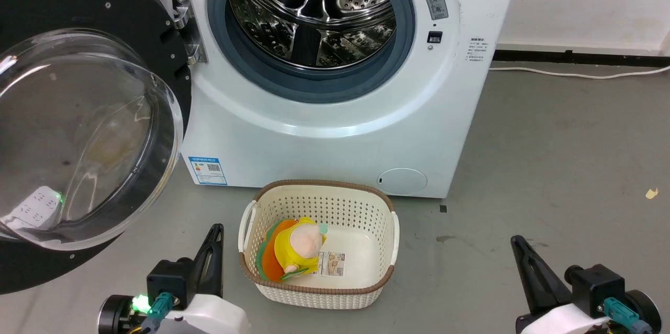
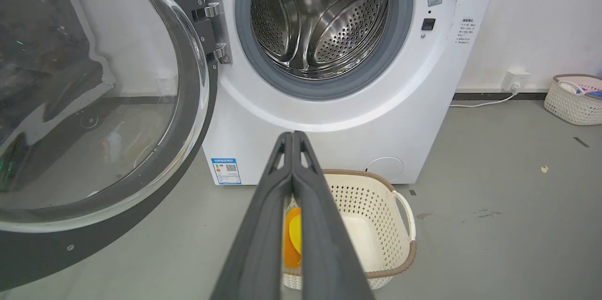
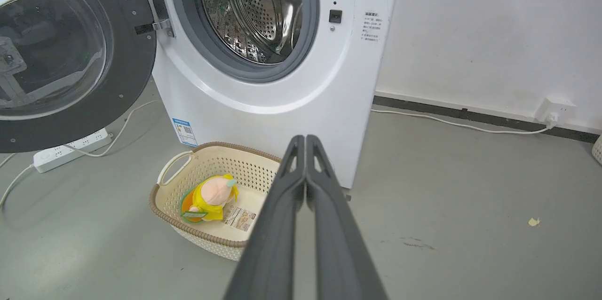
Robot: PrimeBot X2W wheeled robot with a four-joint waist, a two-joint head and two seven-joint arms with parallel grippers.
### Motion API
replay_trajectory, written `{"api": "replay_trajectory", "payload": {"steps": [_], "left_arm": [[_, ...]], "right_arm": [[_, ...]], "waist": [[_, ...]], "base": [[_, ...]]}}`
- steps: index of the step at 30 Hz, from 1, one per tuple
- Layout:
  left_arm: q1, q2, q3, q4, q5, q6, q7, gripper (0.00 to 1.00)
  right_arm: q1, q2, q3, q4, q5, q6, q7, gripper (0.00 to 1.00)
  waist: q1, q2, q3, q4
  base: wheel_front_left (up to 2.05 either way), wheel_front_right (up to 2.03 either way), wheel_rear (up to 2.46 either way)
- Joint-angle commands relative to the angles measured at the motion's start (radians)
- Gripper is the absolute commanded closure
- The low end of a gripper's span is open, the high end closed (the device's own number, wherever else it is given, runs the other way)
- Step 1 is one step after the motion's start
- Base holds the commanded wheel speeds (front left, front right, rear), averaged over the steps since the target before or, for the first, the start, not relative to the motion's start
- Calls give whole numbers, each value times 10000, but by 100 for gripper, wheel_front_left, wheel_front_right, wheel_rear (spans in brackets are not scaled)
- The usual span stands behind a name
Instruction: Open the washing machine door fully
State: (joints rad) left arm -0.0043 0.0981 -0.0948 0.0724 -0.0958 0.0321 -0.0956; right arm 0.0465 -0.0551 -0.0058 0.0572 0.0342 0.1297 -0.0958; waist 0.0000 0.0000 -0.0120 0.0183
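Note:
The washing machine door (image 1: 131, 20) stands swung out to the left on its metal hinge (image 1: 186, 28), its black ring and clear glass bowl (image 1: 78, 135) facing me. The same door (image 2: 99, 102) is at the left of the left wrist view and the door (image 3: 70, 51) at the upper left of the right wrist view. The steel drum (image 1: 314, 9) lies exposed inside its grey seal. My left gripper (image 1: 215, 229) is shut low at the left, below the door's rim and apart from it. My right gripper (image 1: 515, 241) is shut at the lower right, holding nothing.
A cream basket (image 1: 377, 208) with a yellow plush toy (image 1: 301, 250) sits on the grey floor in front of the machine, between my grippers. A white power strip (image 3: 70, 149) and cable lie under the door. Another basket (image 2: 574, 98) stands by the far wall.

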Motion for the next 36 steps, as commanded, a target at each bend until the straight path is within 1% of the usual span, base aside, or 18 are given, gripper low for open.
{"api": "replay_trajectory", "payload": {"steps": [1,36], "left_arm": [[27,-82,83,-88,132,-31,91,100],[40,-401,779,-599,796,-264,786,100]], "right_arm": [[-214,32,17,-85,-45,6,90,100],[-416,46,50,-477,-284,9,788,100]], "waist": [[0,0,5,-7],[0,0,97,-148]], "base": [[0,0,0],[0,0,0]]}}
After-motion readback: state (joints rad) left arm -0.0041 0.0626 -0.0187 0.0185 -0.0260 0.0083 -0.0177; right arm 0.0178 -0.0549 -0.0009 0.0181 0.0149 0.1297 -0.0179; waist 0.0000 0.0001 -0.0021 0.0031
